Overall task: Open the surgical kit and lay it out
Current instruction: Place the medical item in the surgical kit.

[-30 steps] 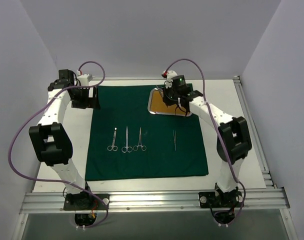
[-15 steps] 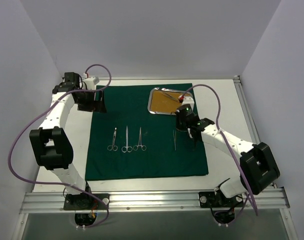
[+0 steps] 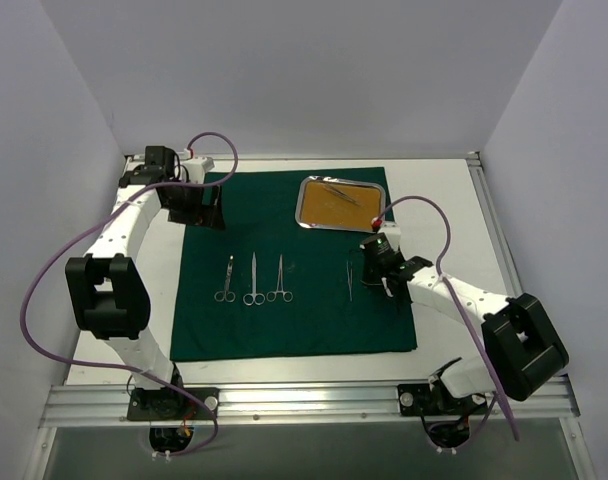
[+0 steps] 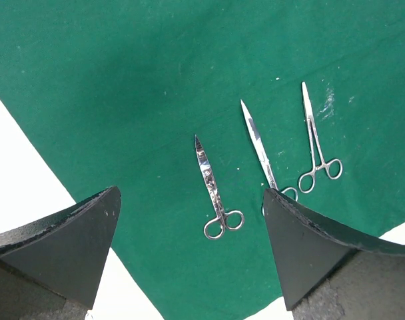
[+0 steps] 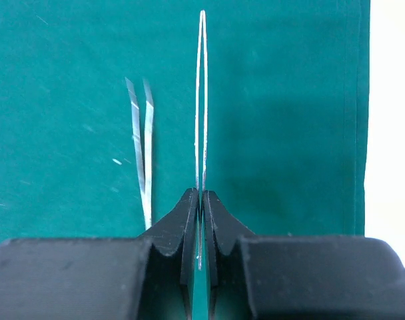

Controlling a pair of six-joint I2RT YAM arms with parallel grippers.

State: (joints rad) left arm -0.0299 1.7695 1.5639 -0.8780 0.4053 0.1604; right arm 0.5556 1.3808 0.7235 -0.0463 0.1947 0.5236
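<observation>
The dark green drape [image 3: 294, 265] of the surgical kit lies spread flat. Its steel tray [image 3: 307, 210] with tan liner sits at the far right, and a thin silver glint shows inside it. Two scissors [image 3: 225, 279] [image 3: 254, 280] and a forceps [image 3: 280, 279] lie in a row, also seen in the left wrist view as scissors [image 4: 212, 190]. A pair of tweezers [image 3: 349, 280] [image 5: 142, 153] lies to their right. My right gripper [image 5: 201, 200] [image 3: 390, 288] is shut on a second slim pair of tweezers [image 5: 201, 100], just right of the lying pair. My left gripper [image 4: 190, 193] [image 3: 212, 208] hovers open over the drape's far left.
White table [image 3: 454, 210] shows around the drape, and the drape's right hem [image 5: 360, 133] lies close to the held tweezers. Grey walls enclose the table on three sides. A metal rail [image 3: 304, 400] runs along the near edge by the arm bases.
My right arm has swung from the tray toward the near right of the drape, carrying the tweezers beside the lying pair. My left gripper has shifted right over the drape's far-left corner.
</observation>
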